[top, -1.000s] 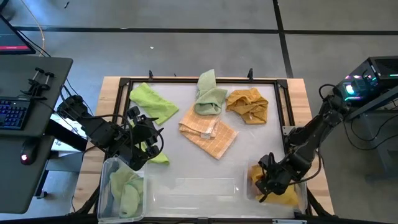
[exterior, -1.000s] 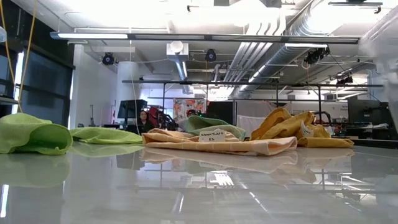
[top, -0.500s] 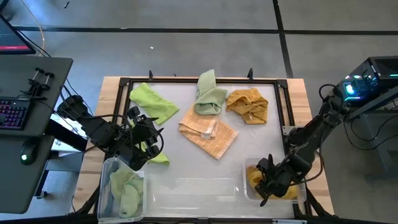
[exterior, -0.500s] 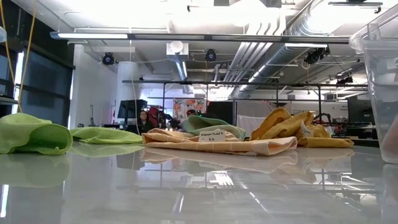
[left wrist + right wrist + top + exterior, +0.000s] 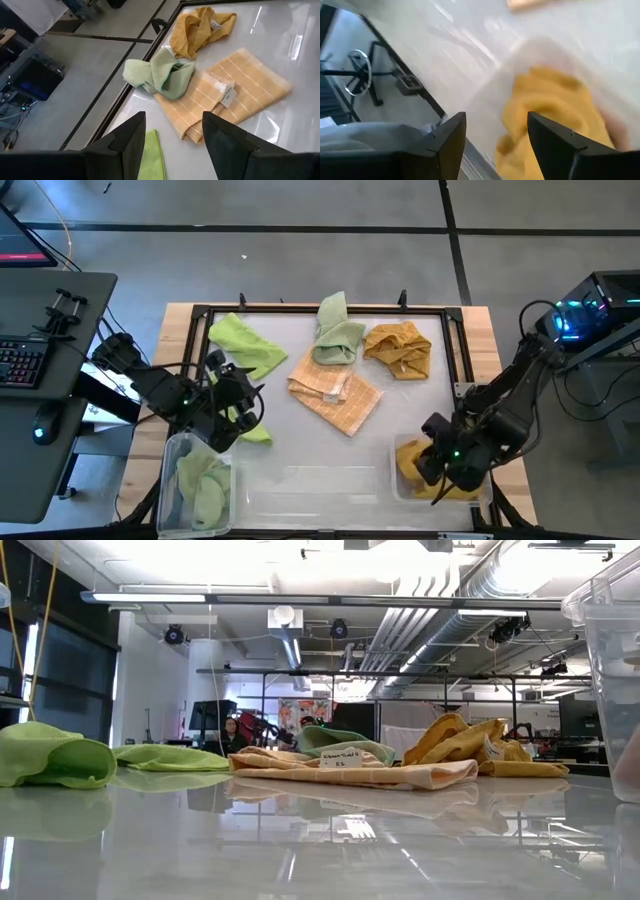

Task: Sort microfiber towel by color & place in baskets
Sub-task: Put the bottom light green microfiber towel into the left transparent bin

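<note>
Two see-through baskets stand at the table's near edge. The left basket (image 5: 172, 480) has a pale green towel (image 5: 203, 488) in it, and the right basket (image 5: 400, 480) a mustard yellow towel (image 5: 547, 112). My right gripper (image 5: 430, 468) hangs open above that yellow towel, clear of it. My left gripper (image 5: 174, 120) hovers open at the table's left side, above a bright green towel strip (image 5: 256, 434). On the table lie two bright green towels (image 5: 245, 345), a pale green towel (image 5: 338, 338), a mustard towel (image 5: 400, 348) and an orange checked towel (image 5: 335, 392).
A black frame (image 5: 300, 310) borders the white work surface. Faint reflections show at the near edge between the two baskets. A desk with a keyboard (image 5: 20, 360) stands left of the table.
My right gripper has risen straight up out of the right basket and tipped a little. The yellow towel stays lying in the basket below it.
</note>
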`<state>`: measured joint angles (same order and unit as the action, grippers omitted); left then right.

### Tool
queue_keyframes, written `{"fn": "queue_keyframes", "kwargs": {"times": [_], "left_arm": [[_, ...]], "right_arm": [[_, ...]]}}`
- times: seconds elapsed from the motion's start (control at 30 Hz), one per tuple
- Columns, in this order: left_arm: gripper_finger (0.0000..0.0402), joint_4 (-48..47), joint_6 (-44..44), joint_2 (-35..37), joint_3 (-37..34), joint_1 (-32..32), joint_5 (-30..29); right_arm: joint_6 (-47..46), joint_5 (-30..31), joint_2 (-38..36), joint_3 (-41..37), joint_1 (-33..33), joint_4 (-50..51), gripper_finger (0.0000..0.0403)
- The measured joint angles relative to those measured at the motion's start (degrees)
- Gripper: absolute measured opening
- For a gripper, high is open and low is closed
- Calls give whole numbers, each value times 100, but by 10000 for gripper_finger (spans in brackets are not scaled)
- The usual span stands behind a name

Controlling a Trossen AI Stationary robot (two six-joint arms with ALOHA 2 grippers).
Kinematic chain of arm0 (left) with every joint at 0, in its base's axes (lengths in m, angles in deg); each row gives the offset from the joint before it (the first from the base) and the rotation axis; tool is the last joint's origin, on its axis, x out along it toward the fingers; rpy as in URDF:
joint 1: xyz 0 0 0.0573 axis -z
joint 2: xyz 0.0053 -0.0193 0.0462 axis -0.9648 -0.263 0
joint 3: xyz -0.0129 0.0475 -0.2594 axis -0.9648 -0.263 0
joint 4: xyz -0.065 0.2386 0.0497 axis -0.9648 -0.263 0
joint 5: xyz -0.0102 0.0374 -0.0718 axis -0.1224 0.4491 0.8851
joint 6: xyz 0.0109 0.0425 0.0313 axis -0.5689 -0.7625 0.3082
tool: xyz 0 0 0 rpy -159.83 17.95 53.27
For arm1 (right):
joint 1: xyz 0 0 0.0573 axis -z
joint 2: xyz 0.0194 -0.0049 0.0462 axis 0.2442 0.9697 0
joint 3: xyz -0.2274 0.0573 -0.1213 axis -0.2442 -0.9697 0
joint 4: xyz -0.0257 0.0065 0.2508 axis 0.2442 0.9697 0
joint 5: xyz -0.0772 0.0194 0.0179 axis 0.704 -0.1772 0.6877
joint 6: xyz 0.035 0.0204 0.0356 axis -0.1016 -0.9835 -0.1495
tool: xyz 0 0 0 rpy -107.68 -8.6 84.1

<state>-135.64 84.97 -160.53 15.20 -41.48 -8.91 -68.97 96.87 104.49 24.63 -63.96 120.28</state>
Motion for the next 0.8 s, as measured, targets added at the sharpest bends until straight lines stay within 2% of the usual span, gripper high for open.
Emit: {"fn": "queue_keyframes", "kwargs": {"times": [0.2, 0.37, 0.5, 0.6, 0.7, 0.8], "left_arm": [[184, 463, 13, 0, 2, -267, 7], [184, 1191, 7, -2, 2, -556, 57], [184, 1629, 4, -2, 2, -848, 98], [184, 1800, 7, -2, 2, -1062, 363], [184, 1871, 8, -2, 2, -1247, 875], [184, 1870, 76, -29, 2, -1404, 1241]], "right_arm": [[1367, 940, -4, 441, 328, -48, 206], [2947, 805, -185, 219, 1105, -863, 199], [4376, 552, -295, -254, 1804, -2098, 192], [5207, 298, -300, -650, 2294, -3256, 190], [5723, -95, -289, -1157, 2735, -4618, 190], [5971, -163, -289, -1672, 3083, -5968, 190]]}}
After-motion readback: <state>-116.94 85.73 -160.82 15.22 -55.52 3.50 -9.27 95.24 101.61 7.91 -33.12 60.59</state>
